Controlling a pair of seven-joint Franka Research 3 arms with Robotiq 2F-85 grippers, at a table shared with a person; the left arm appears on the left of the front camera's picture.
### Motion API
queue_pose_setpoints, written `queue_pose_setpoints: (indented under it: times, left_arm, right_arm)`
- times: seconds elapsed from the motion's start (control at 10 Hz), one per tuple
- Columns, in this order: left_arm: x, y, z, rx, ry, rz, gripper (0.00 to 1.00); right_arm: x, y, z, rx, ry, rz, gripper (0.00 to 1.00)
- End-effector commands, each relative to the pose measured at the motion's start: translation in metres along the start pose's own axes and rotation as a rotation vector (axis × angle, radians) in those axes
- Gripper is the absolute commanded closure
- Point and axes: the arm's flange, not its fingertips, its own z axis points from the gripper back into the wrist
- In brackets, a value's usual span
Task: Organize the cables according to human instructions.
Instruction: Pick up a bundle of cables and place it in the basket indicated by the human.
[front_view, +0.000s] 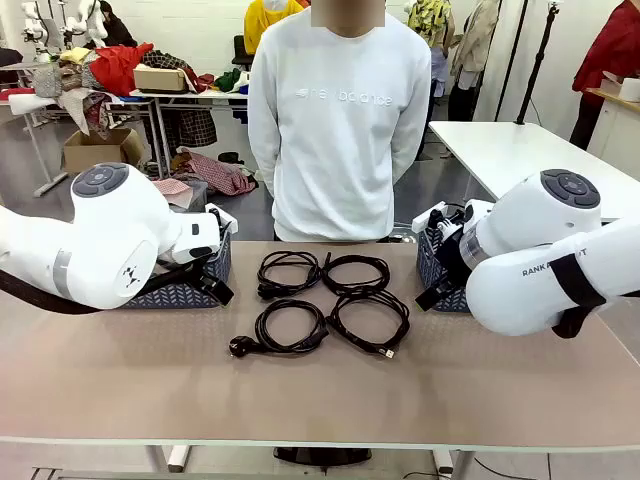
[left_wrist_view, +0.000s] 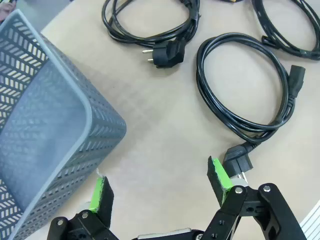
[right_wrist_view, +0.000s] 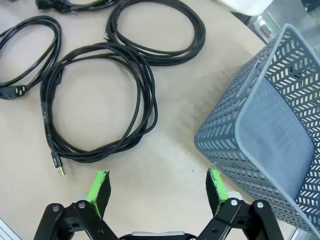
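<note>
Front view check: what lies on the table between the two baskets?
Four coiled cables, laid two by two on the table, fill the stretch between the left basket and the right basket. The front view shows this.

table (front_view: 300, 400): four cables (front_view: 325, 300) lie at its middle — two by two, far pair behind near pair | left basket (front_view: 185, 295): on table, left of cables, apart from them | right basket (front_view: 426, 268): on table, right of cables | person (front_view: 338, 120): at far edge — behind cables, between the baskets
</note>
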Motion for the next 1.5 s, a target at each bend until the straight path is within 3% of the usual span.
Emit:
queue_pose_setpoints:
  times: [0.0,0.9,1.4]
  left_arm:
    - [0.000,0.000,0.000,0.000,-0.001,0.000,0.00]
    - [0.000,-0.001,0.000,-0.001,0.000,-0.002,0.00]
    - [0.002,0.016,0.056,-0.064,-0.076,-0.075,0.00]
  right_arm:
    - [0.000,0.000,0.000,0.000,0.000,0.000,0.00]
    - [0.000,0.000,0.000,0.000,0.000,0.000,0.00]
    - [-0.006,-0.027,0.049,0.169,-0.091,0.061,0.00]
